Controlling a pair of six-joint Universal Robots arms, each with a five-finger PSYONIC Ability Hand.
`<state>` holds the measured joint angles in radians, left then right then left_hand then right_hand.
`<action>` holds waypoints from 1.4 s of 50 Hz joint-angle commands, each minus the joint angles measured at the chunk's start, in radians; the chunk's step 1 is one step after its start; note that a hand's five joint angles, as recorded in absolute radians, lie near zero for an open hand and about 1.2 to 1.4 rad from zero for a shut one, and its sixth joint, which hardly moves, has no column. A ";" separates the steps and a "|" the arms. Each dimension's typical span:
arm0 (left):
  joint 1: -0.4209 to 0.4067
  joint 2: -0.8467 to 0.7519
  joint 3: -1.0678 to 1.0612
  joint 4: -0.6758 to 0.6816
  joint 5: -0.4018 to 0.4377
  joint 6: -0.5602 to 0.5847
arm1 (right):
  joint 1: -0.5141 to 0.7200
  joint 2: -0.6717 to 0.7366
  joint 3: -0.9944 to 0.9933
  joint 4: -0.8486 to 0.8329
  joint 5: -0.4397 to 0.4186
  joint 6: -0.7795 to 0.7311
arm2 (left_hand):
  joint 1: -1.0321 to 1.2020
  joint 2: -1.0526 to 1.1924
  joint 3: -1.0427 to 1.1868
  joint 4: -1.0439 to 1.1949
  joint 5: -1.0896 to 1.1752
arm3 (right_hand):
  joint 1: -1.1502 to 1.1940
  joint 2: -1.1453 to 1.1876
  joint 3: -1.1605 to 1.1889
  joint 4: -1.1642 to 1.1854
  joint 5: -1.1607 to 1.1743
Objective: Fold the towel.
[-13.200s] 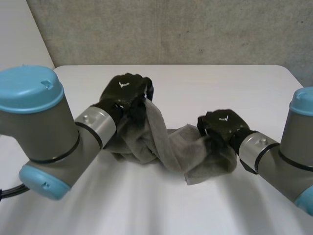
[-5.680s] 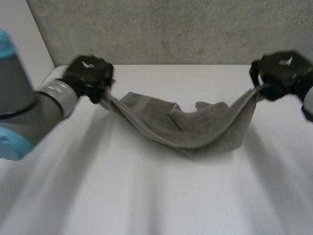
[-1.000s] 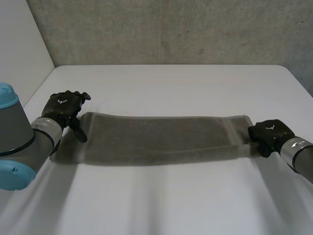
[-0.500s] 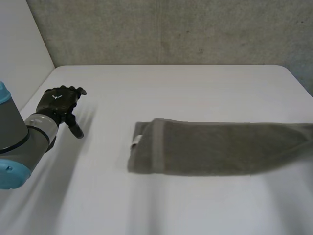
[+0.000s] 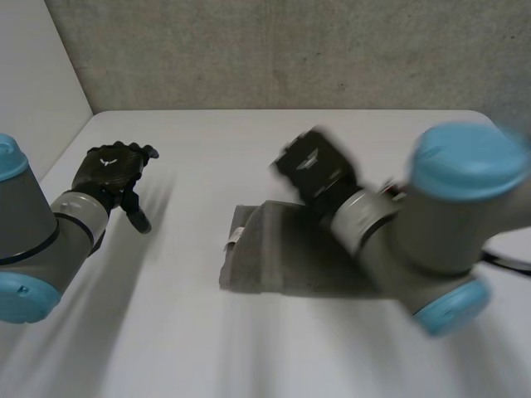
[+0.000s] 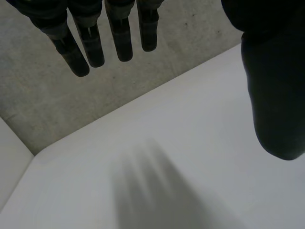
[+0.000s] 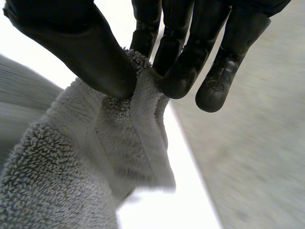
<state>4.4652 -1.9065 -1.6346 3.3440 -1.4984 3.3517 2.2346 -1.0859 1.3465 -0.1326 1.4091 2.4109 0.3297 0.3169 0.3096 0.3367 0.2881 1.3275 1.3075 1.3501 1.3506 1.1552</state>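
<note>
i read the right hand (image 5: 315, 172) as clamped on the grey towel (image 5: 264, 259): in its wrist view the thumb and fingers pinch a terry edge between them. the rest of the towel lies as a band mid-table on the white table (image 5: 249, 356), partly under the right arm (image 5: 431, 224). the left hand (image 5: 109, 172) hovers well apart from the towel, fingers straight, thumb apart, holding nothing.
</note>
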 commanded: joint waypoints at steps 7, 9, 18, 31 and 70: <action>-0.033 -0.008 0.013 0.009 -0.002 0.000 | 0.103 0.126 0.005 0.016 -0.073 0.005 | -0.087 -0.074 -0.067 -0.094 -0.220 | -1.114 -1.094 -1.137 -1.137 -1.116; -0.037 -0.009 0.016 0.012 -0.002 0.000 | 0.097 0.115 0.010 0.018 -0.070 0.010 | -0.087 -0.074 -0.067 -0.094 -0.220 | -1.153 -1.133 -1.176 -1.176 -1.155; -0.092 -0.014 0.025 0.025 -0.003 -0.002 | -0.016 -0.106 0.140 0.016 -0.073 0.158 | -0.087 -0.074 -0.067 -0.094 -0.220 | -1.153 -1.133 -1.176 -1.176 -1.155; -0.211 -0.026 0.033 0.026 -0.003 -0.005 | -0.375 -0.262 0.410 0.041 -0.099 0.283 | -0.087 -0.074 -0.067 -0.094 -0.220 | -1.153 -1.133 -1.176 -1.176 -1.155; -0.235 -0.042 0.035 0.032 -0.006 -0.011 | -0.295 -0.216 0.355 -0.024 -0.104 0.128 | -0.090 -0.077 -0.070 -0.097 -0.223 | 0.069 0.089 0.046 0.046 0.067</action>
<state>4.2213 -1.9567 -1.6019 3.3762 -1.5046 3.3411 1.7596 -1.2849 1.8084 -0.1531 1.2812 2.6056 0.3293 0.3168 0.3094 0.3366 0.2880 1.3029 1.3374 1.3378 1.3458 1.1631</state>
